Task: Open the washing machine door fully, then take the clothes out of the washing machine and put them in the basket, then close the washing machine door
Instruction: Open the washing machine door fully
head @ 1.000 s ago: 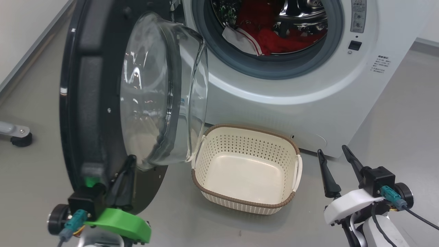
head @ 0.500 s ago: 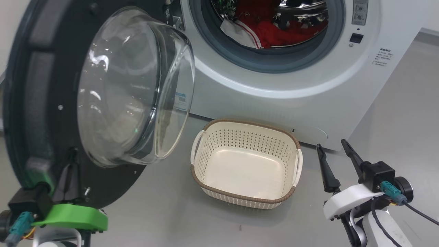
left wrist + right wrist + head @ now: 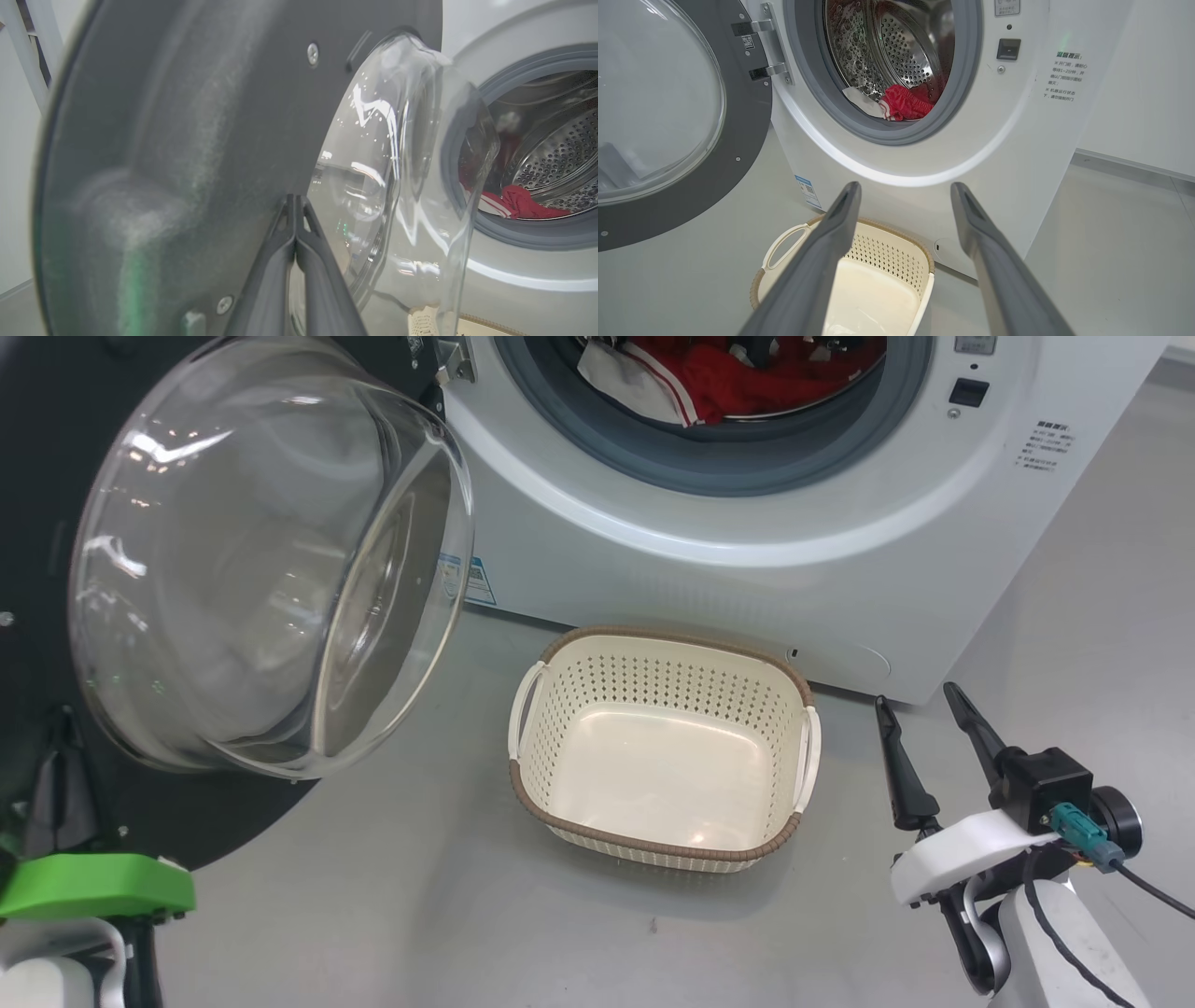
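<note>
Since a second earlier, the washing machine door (image 3: 271, 560) had swung wider, so that its glass bowl faced more toward me instead of standing nearly edge-on; my head camera had also shifted over that time. My left end effector (image 3: 295, 205) was clenched, its two dark fingers (image 3: 275, 261) pressed together with nothing between them, lying against the dark inner face of the door just left of the glass bowl. I could not tell whether they were pushing on it or only resting there. My right end effector (image 3: 917, 696) was released, fingers spread wide and empty, hovering well above the floor (image 3: 420, 896) to the right of the basket (image 3: 653, 847) and apart from it.

The clothes (image 3: 719, 383), red with a white striped panel, lay inside the drum of the washing machine (image 3: 747, 569), at the bottom of the opening behind the grey rubber ring. The basket stood empty on the floor, just in front of the machine and below its opening, to the right of the open door. A blue sticker (image 3: 476, 581) showed at the machine's lower left corner, partly behind the glass.
</note>
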Available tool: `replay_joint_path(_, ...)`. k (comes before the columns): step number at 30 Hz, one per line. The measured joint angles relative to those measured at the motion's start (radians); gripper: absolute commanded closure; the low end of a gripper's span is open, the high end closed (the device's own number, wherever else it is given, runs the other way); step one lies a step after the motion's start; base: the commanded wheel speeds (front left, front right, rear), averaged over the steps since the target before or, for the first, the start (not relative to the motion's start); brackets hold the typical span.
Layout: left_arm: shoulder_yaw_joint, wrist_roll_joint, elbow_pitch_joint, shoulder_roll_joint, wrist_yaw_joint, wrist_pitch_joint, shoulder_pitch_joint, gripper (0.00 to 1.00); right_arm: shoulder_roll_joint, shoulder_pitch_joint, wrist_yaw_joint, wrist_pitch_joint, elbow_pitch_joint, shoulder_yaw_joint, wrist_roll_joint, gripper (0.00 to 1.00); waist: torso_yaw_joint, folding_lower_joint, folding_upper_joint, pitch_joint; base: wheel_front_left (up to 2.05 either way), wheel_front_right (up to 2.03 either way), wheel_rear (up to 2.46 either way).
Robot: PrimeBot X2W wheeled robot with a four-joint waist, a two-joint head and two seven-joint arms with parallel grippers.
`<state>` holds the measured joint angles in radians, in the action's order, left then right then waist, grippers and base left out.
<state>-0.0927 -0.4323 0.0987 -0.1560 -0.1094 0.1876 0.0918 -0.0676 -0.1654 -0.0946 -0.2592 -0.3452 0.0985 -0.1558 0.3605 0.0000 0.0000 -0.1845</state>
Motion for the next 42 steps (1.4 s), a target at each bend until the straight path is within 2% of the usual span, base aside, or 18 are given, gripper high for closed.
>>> replay_joint_path(9,-0.064,-0.025,0.086,-0.022,-0.001,0.022,0.058,1.00,-0.010,-0.017,-0.001,0.000,0.003,-0.007,0.011,0.00,-0.008,0.0001,0.0000,-0.027,0.00,0.00,0.00)
replay_joint_path(17,-0.081,-0.031,0.133,-0.023,-0.001,0.036,0.073,1.00,-0.010,-0.018,-0.001,0.000,0.003,-0.014,0.017,0.00,-0.009,0.0001,0.0000,-0.027,0.00,0.00,0.00)
replay_joint_path(31,-0.044,0.009,0.111,-0.015,-0.009,0.053,0.058,1.00,-0.007,-0.032,-0.009,0.000,0.000,-0.015,0.019,0.00,-0.013,0.0001,0.0000,-0.018,0.00,0.00,0.00)
replay_joint_path(42,0.034,0.047,0.034,0.036,-0.002,0.060,-0.040,1.00,0.001,-0.030,-0.010,0.000,-0.002,-0.018,0.017,0.00,-0.021,0.0000,0.0000,0.007,0.00,0.00,0.00)
